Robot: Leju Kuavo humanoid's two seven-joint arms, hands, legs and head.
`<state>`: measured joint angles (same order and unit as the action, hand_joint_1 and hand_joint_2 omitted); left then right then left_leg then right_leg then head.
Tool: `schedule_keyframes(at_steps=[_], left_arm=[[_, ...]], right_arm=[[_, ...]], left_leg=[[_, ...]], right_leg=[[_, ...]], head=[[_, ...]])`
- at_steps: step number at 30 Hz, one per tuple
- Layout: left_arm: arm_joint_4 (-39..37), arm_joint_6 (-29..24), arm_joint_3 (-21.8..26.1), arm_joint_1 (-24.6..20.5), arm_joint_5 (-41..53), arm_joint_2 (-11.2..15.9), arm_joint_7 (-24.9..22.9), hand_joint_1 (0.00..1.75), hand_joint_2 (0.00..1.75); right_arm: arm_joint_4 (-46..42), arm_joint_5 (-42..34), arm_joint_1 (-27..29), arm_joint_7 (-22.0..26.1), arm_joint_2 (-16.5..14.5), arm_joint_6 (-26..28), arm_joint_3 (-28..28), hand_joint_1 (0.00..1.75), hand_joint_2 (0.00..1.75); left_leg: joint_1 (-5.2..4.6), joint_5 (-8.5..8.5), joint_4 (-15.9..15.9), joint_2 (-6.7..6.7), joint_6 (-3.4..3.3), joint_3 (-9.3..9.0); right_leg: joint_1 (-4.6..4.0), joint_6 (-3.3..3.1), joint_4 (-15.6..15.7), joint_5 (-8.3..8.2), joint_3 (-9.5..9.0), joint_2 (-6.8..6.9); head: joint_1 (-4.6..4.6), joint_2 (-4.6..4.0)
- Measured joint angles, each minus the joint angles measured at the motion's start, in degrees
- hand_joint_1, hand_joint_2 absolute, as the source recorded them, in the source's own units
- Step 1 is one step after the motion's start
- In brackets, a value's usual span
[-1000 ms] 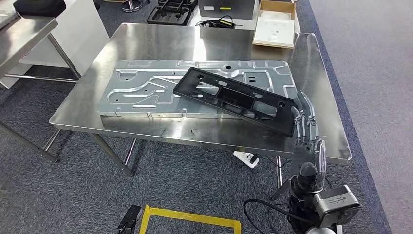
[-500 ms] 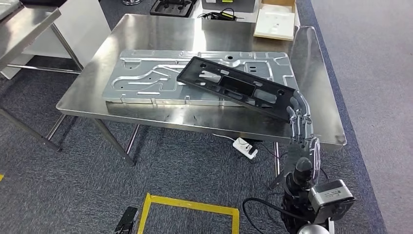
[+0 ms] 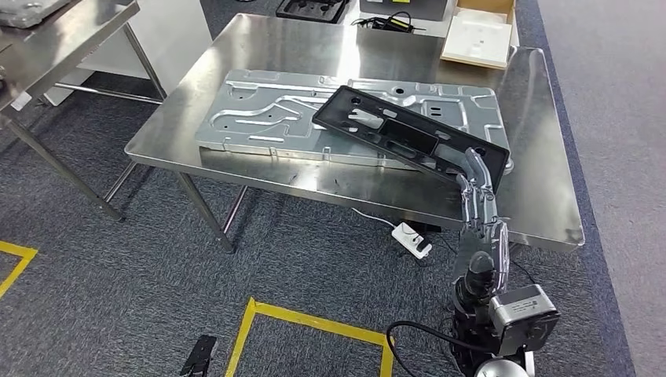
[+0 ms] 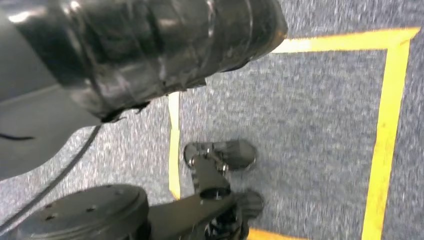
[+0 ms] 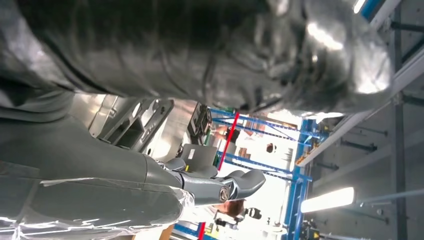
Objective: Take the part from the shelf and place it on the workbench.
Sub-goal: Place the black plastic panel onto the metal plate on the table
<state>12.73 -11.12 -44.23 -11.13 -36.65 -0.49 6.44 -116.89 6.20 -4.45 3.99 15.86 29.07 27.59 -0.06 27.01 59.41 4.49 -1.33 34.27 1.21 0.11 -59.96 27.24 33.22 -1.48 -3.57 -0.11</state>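
Note:
The part is a long black plastic frame (image 3: 408,137) with cut-outs. It lies slanted over the workbench (image 3: 314,47), a bare steel table, its far end above a large silver stamped panel (image 3: 267,118). My right hand (image 3: 477,206) reaches up from below to the frame's near right end at the table's front edge. In the right wrist view the grey thumb (image 5: 220,184) sticks out under the dark frame (image 5: 150,45), with blue shelving beyond. My left hand (image 4: 150,45) hangs over the floor as a dark wrapped bulk, its fingers hidden.
A second steel table (image 3: 55,39) stands at the left. A beige box (image 3: 479,39) and black trays (image 3: 310,8) sit past the workbench's far edge. A white power strip (image 3: 412,239) lies under the table. Yellow tape (image 3: 314,326) marks the grey carpet.
The whole picture has shifted right and slightly up, so the camera has moved. The black frame stays in the same place over the silver panel.

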Motion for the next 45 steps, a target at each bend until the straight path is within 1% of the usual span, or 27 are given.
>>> schedule_keyframes(at_steps=[1, 2, 3, 4, 5, 6, 7, 8, 9, 10, 11, 12, 13, 14, 17, 18, 22, 24, 26, 27, 31, 37, 42, 44, 45], left_arm=[[-0.01, 0.10, 0.01, 0.01, 0.06, 0.07, -0.07, 0.00, 0.00], [-0.01, 0.19, 0.02, -0.03, 0.14, 0.12, -0.13, 0.00, 0.00], [-0.01, 0.28, 0.02, -0.08, 0.27, 0.13, -0.16, 0.00, 0.00], [-0.01, 0.32, 0.03, -0.12, 0.39, 0.09, -0.18, 0.00, 0.00], [-0.01, 0.37, 0.03, -0.12, 0.49, 0.05, -0.19, 0.00, 0.00], [-0.01, 0.39, 0.03, -0.08, 0.58, 0.02, -0.19, 0.00, 0.00], [-0.01, 0.40, 0.03, -0.03, 0.62, 0.01, -0.20, 0.00, 0.00], [-0.01, 0.40, 0.03, -0.02, 0.64, 0.02, -0.22, 0.00, 0.00], [-0.01, 0.40, 0.03, -0.04, 0.67, 0.03, -0.23, 0.00, 0.00], [-0.01, 0.39, 0.03, -0.11, 0.68, 0.04, -0.25, 0.00, 0.00], [-0.01, 0.39, 0.03, -0.19, 0.69, 0.04, -0.26, 0.00, 0.00], [-0.01, 0.39, 0.03, -0.25, 0.70, 0.05, -0.28, 0.00, 0.00], [-0.01, 0.39, 0.03, -0.28, 0.72, 0.05, -0.31, 0.00, 0.00], [-0.01, 0.39, 0.03, -0.26, 0.72, 0.01, -0.33, 0.00, 0.00], [-0.01, 0.40, 0.03, -0.10, 0.73, -0.11, -0.39, 0.00, 0.00], [-0.01, 0.37, 0.03, -0.09, 0.72, -0.08, -0.40, 0.00, 0.00], [-0.01, -0.14, 0.03, -0.11, 0.63, 0.02, -0.37, 0.00, 0.00], [-0.01, -0.33, 0.03, -0.11, 0.65, 0.03, -0.44, 0.00, 0.00], [-0.01, -0.38, 0.03, -0.11, 0.69, 0.03, -0.59, 0.00, 0.00], [-0.01, -0.39, 0.03, -0.11, 0.72, 0.03, -0.64, 0.00, 0.00], [-0.01, -0.39, 0.03, -0.11, 0.72, 0.03, -0.71, 0.00, 0.00], [-0.01, -0.30, 0.04, -0.11, 0.52, 0.03, -0.64, 0.00, 0.00], [-0.01, -0.22, 0.05, -0.10, 0.48, 0.08, -0.58, 0.00, 0.00], [-0.01, -0.19, 0.05, -0.10, 0.47, 0.15, -0.58, 0.00, 0.00], [-0.01, -0.15, 0.05, -0.09, 0.46, 0.17, -0.58, 0.00, 0.00]], right_arm=[[0.08, 0.07, -0.10, -0.19, -0.04, 0.00, 0.04, 0.00, 0.00], [0.13, 0.14, -0.20, -0.43, -0.09, 0.02, 0.09, 0.00, 0.00], [0.16, 0.21, -0.26, -0.69, -0.14, 0.04, 0.14, 0.00, 0.00], [0.21, 0.27, -0.27, -0.87, -0.18, 0.12, 0.16, 0.00, 0.00], [0.29, 0.31, -0.26, -1.03, -0.20, 0.23, 0.19, 0.00, 0.00], [0.40, 0.30, -0.25, -1.16, -0.22, 0.37, 0.21, 0.00, 0.00], [0.50, 0.23, -0.25, -1.25, -0.25, 0.50, 0.24, 0.00, 0.00], [0.57, 0.11, -0.25, -1.31, -0.28, 0.58, 0.26, 0.00, 0.00], [0.60, -0.02, -0.26, -1.37, -0.30, 0.62, 0.27, 0.00, 0.00], [0.61, -0.14, -0.27, -1.37, -0.30, 0.62, 0.28, 0.00, 0.00], [0.61, -0.21, -0.29, -1.38, -0.30, 0.62, 0.29, 0.00, 0.00], [0.61, -0.23, -0.31, -1.38, -0.30, 0.61, 0.30, 0.00, 0.00], [0.61, -0.24, -0.32, -1.38, -0.30, 0.61, 0.30, 0.00, 0.00], [0.62, -0.23, -0.33, -1.39, -0.30, 0.61, 0.32, 0.00, 0.00], [0.64, -0.22, -0.32, -1.39, -0.32, 0.63, 0.43, 0.00, 0.00], [0.64, -0.22, -0.33, -1.39, -0.33, 0.63, 0.50, 0.00, 0.00], [0.65, -0.27, -0.33, -1.38, -0.36, 0.50, 0.71, 0.00, 0.00], [0.65, -0.77, -0.32, -1.28, -0.36, 0.64, 0.75, 0.00, 0.00], [0.65, -1.78, -0.31, -1.01, -0.36, 0.84, 0.75, 0.00, 0.00], [0.66, -2.32, -0.29, -0.83, -0.36, 0.89, 0.75, 0.00, 0.00], [0.67, -3.51, -0.25, -0.34, -0.36, 0.92, 0.75, 0.00, 0.00], [0.70, -3.58, -0.18, -0.13, -0.36, 0.96, 0.75, 0.00, 0.00], [0.84, -3.60, -0.10, 0.09, -0.38, 0.98, 0.75, 0.00, 0.00], [0.85, -3.61, -0.10, 0.12, -0.38, 0.99, 0.75, 0.00, 0.00], [0.85, -3.62, -0.10, 0.13, -0.38, 1.01, 0.75, 0.00, 0.00]], left_leg=[[0.02, 0.60, 0.81, -0.70, 0.36, 0.46], [0.06, 1.83, 2.71, -1.67, 0.71, 1.39], [0.19, 3.55, 5.73, -2.82, 1.06, 2.77], [0.37, 5.31, 9.32, -3.48, 1.37, 4.47], [0.57, 6.61, 12.65, -3.81, 1.64, 6.03], [0.73, 6.88, 14.45, -3.97, 1.83, 6.83], [0.85, 6.07, 14.13, -4.05, 1.93, 6.58], [0.94, 4.36, 11.68, -4.12, 1.95, 5.25], [0.99, 2.36, 7.67, -4.23, 1.88, 3.18], [0.92, 1.10, 3.95, -4.34, 1.77, 1.22], [0.80, 0.30, 1.17, -4.38, 1.55, -0.16], [0.66, 0.12, -0.28, -4.40, 1.32, -0.82], [0.53, 0.24, -0.55, -4.36, 1.13, -0.87], [0.57, 0.08, -0.64, -4.31, 1.05, -0.76], [0.74, -0.05, -0.83, -4.29, 1.16, -0.77], [0.69, -0.05, -0.84, -4.28, 1.08, -0.79], [0.64, -0.03, -0.81, -4.28, 0.73, -0.78], [0.63, -0.02, -0.79, -4.29, 0.57, -0.77], [0.63, -0.02, -0.78, -4.29, 0.55, -0.76], [0.64, -0.01, -0.77, -4.29, 0.55, -0.76], [0.64, -0.01, -0.80, -4.29, 0.55, -0.79], [0.62, 0.01, -0.93, -4.28, 0.51, -0.92], [0.54, 0.15, -0.78, -4.28, 0.25, -0.87], [0.47, 0.07, -0.83, -4.27, -0.03, -0.85], [0.62, -0.21, -1.22, -4.28, -0.32, -1.02]], right_leg=[[0.13, -0.33, 0.25, -0.19, -0.05, 0.44], [0.29, -0.60, 0.49, -0.36, -0.07, 0.86], [0.33, -0.73, 0.56, -0.44, -0.03, 1.24], [0.35, -0.78, 0.56, -0.47, 0.07, 1.58], [0.37, -0.78, 0.54, -0.47, 0.18, 1.88], [0.38, -0.77, 0.51, -0.48, 0.24, 2.12], [0.42, -0.76, 0.47, -0.48, 0.26, 2.29], [0.47, -0.71, 0.44, -0.47, 0.23, 2.41], [0.51, -0.62, 0.41, -0.45, 0.16, 2.49], [0.46, -0.42, 0.39, -0.45, 0.12, 2.55], [0.41, -0.12, 0.39, -0.48, 0.14, 2.58], [0.35, 0.21, 0.43, -0.56, 0.19, 2.60], [0.27, 0.50, 0.43, -0.62, 0.29, 2.60], [0.18, 0.36, 0.38, -0.55, 0.35, 2.57], [-0.11, -1.09, 0.42, -0.56, 0.28, 2.58], [-0.11, -1.22, 0.61, -0.73, 0.18, 2.60], [-0.11, -0.60, 1.29, -1.08, -0.15, 2.59], [-0.10, -0.08, 1.49, -1.16, -0.24, 2.59], [-0.09, 0.47, 1.61, -1.20, -0.28, 2.59], [-0.09, 0.62, 1.63, -1.20, -0.29, 2.59], [-0.12, 0.97, 1.64, -1.18, -0.26, 2.59], [-0.18, 1.01, 1.65, -1.18, -0.25, 2.58], [0.09, 1.12, 1.69, -1.20, -0.26, 2.58], [0.17, 1.38, 1.83, -1.32, -0.33, 2.61], [0.14, 1.59, 1.91, -1.32, -0.40, 2.59]], head=[[-0.16, 0.00], [-0.35, 0.00], [-0.54, 0.00], [-0.71, 0.00], [-0.73, 0.00], [-0.74, 0.00], [-0.74, 0.00], [-0.75, 0.00], [-0.75, 0.00], [-0.74, 0.00], [-0.72, 0.00], [-0.70, 0.00], [-0.67, 0.00], [-0.64, 0.00], [-0.42, 0.00], [-0.34, 0.00], [-0.32, 0.00], [-0.33, 0.00], [-0.33, 0.00], [-0.33, 0.00], [-0.35, 0.00], [-0.36, 0.00], [-0.38, 0.00], [-0.39, 0.00], [-0.37, 0.00]])
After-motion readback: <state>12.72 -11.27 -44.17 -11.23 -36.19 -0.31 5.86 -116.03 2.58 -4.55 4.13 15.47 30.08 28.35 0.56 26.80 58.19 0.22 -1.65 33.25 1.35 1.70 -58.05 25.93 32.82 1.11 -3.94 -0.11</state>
